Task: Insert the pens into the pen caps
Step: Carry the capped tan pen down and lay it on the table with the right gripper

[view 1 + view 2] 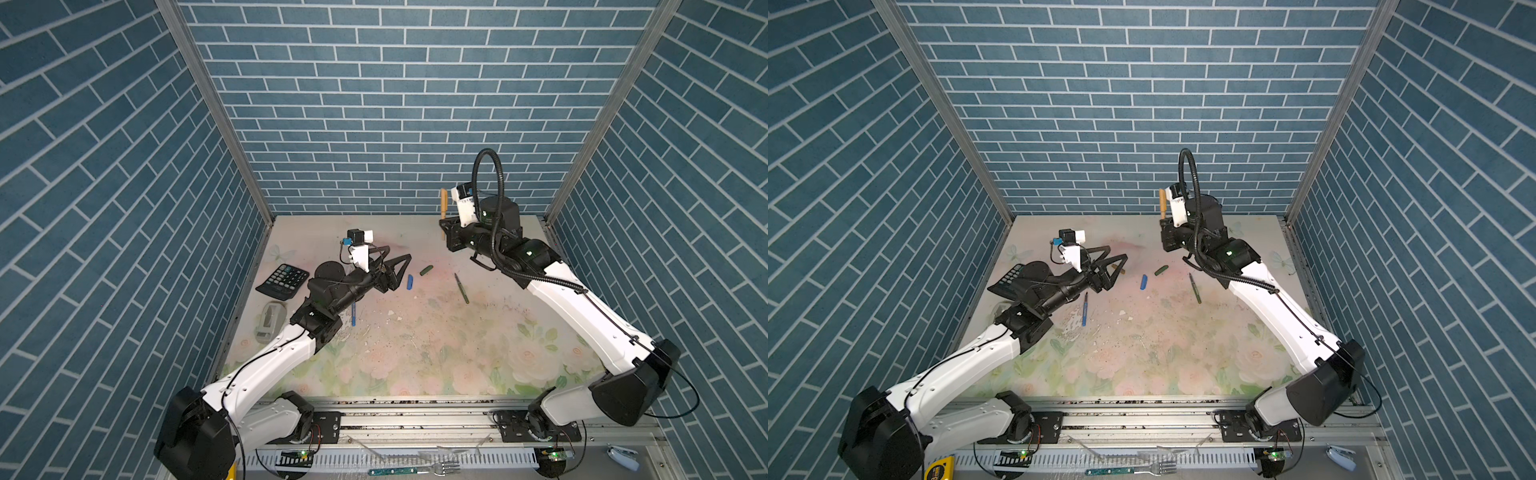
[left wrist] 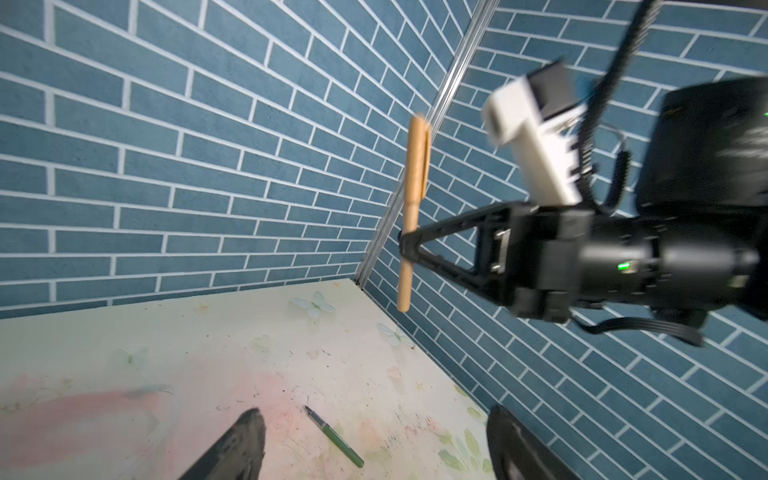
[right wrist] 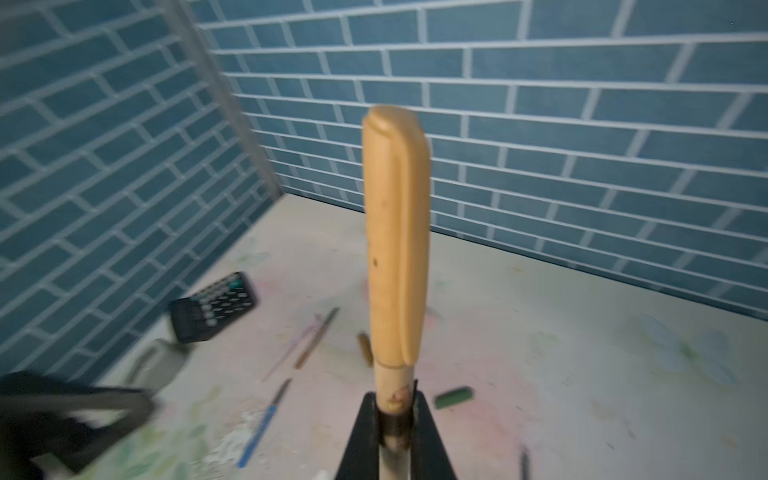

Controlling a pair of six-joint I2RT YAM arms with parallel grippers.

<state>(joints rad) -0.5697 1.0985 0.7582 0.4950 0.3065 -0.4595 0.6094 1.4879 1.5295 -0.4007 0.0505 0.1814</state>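
Gold pen (image 1: 443, 205), capped, stands upright just right of centre in both top views, clenched by the right pincer (image 1: 448, 232). The left pincer (image 1: 404, 272) gapes empty. We should keep it vertical and lower it gently onto bare tabletop (image 1: 415, 332).

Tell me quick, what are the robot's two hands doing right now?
Left gripper: open, holding nothing.
Right gripper: shut on the capped gold pen.

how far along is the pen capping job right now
Done: one slim tan pen wears its tan cap. In hand: the right hand clamps it upright; the left hand is open, empty. Left: slim blue pen, short blue cap, dark green pen and stubby green cap lie apart; a loose tan cap too.
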